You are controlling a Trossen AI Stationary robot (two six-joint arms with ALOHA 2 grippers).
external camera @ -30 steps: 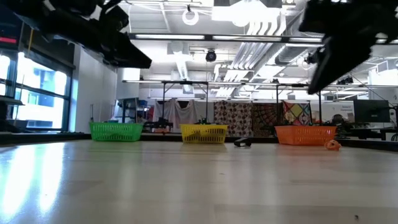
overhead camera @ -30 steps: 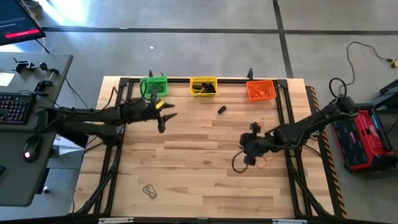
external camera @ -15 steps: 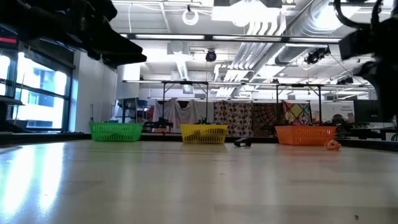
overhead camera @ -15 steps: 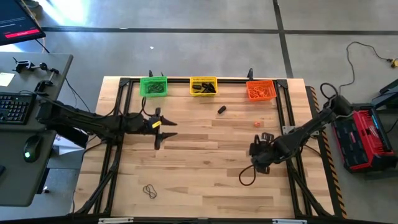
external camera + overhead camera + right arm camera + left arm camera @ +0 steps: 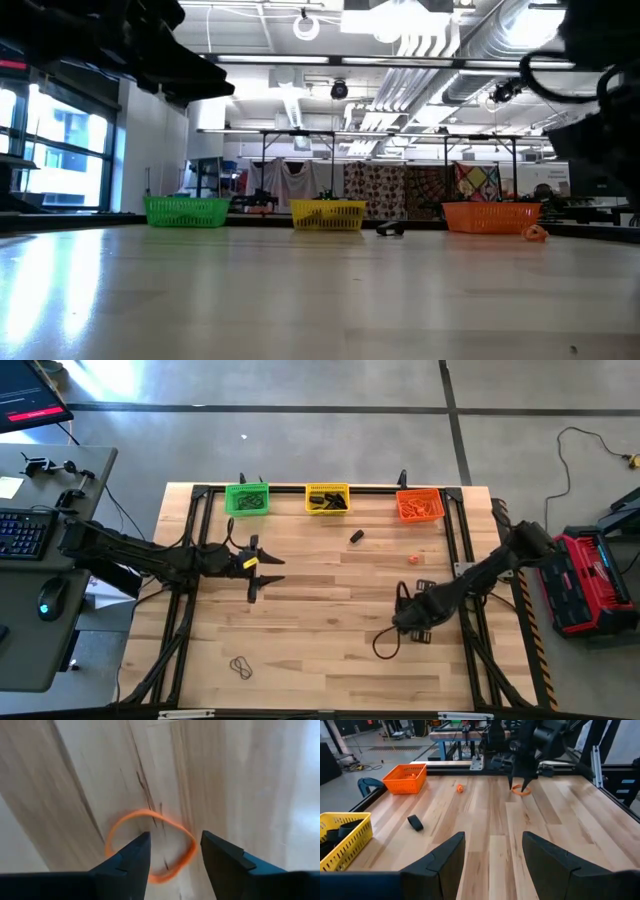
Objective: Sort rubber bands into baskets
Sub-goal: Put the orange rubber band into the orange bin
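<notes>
Right hand (image 5: 171, 851) hides part of an orange rubber band (image 5: 150, 845) lying flat on the counter (image 5: 320, 630) at lower right from above; fingers apart, straddling it, gripping nothing. Left hand (image 5: 262, 568) open, empty, left of centre. Green (image 5: 247, 499), yellow (image 5: 327, 498) and orange (image 5: 419, 505) baskets line the top edge; contents unclear.

Table (image 5: 330, 610) centre open; baskets (image 5: 328, 498) line far edge.
</notes>
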